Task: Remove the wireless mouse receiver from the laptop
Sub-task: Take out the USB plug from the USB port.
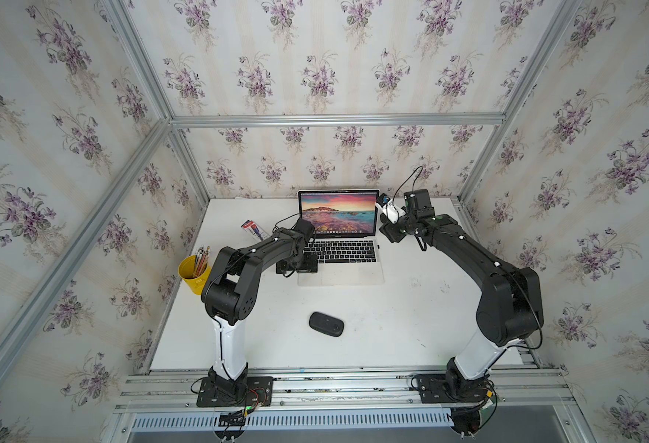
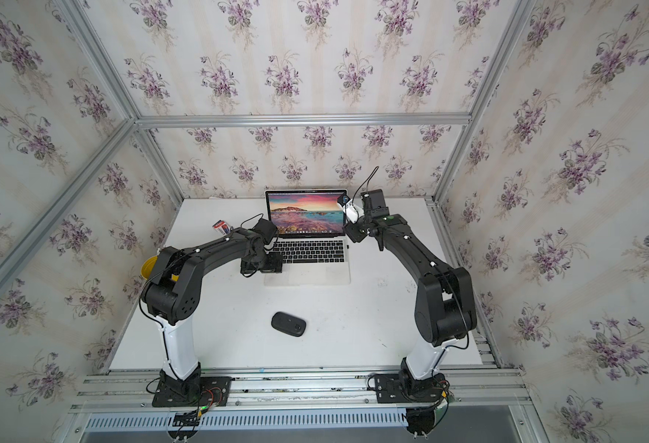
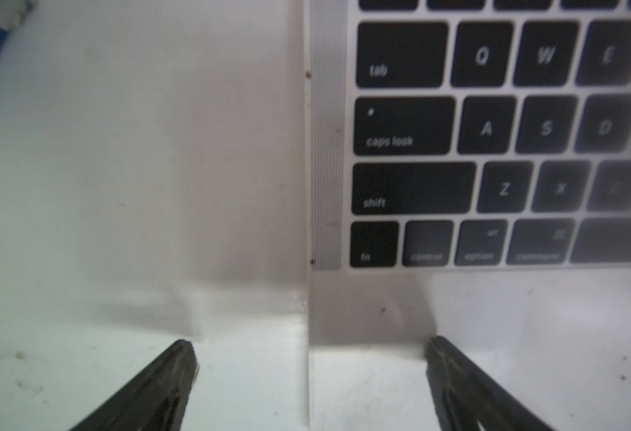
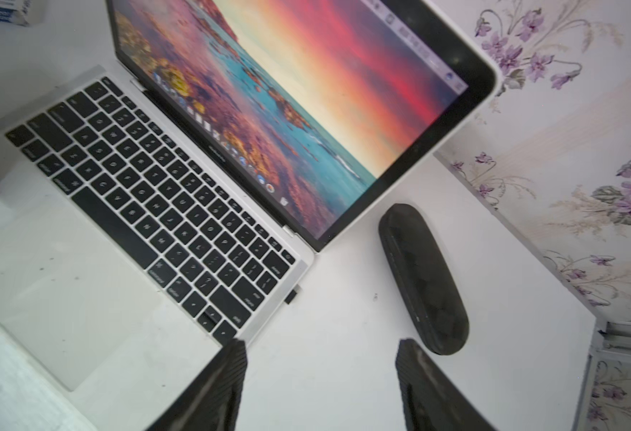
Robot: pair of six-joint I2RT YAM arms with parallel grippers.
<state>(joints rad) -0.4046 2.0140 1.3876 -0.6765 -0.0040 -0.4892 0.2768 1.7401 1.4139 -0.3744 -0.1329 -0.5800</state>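
The wireless mouse receiver (image 4: 293,294) is a tiny black stub plugged into the laptop (image 4: 82,283). Taking the back wall as twelve, it juts from the three o'clock edge of the base, level with the keyboard's upper rows, and shows in both top views as a dark speck (image 1: 379,246) against that edge. Nothing is touching it. The right pincer (image 4: 321,345) hangs above the white surface (image 1: 392,326) on that same three o'clock side. Its fingers stand moderately apart with nothing between them, and the stub lies ahead of the tips. A long black case (image 4: 424,280) lies flat around two o'clock from the stub, just past the corner of the upright screen with its sunset sea. Across the machine, the left pincer (image 3: 310,345) is spread wide over the laptop's nine o'clock edge below the keyboard. One finger is above the palm rest and the other above the bare surface; whether either touches, I cannot tell. A black mouse (image 1: 326,324) sits at six o'clock of the laptop, well apart from it. A yellow cup of pencils (image 1: 193,274) stands out at nine o'clock near the surface's edge, and a small red-and-blue box (image 1: 253,229) lies around ten.
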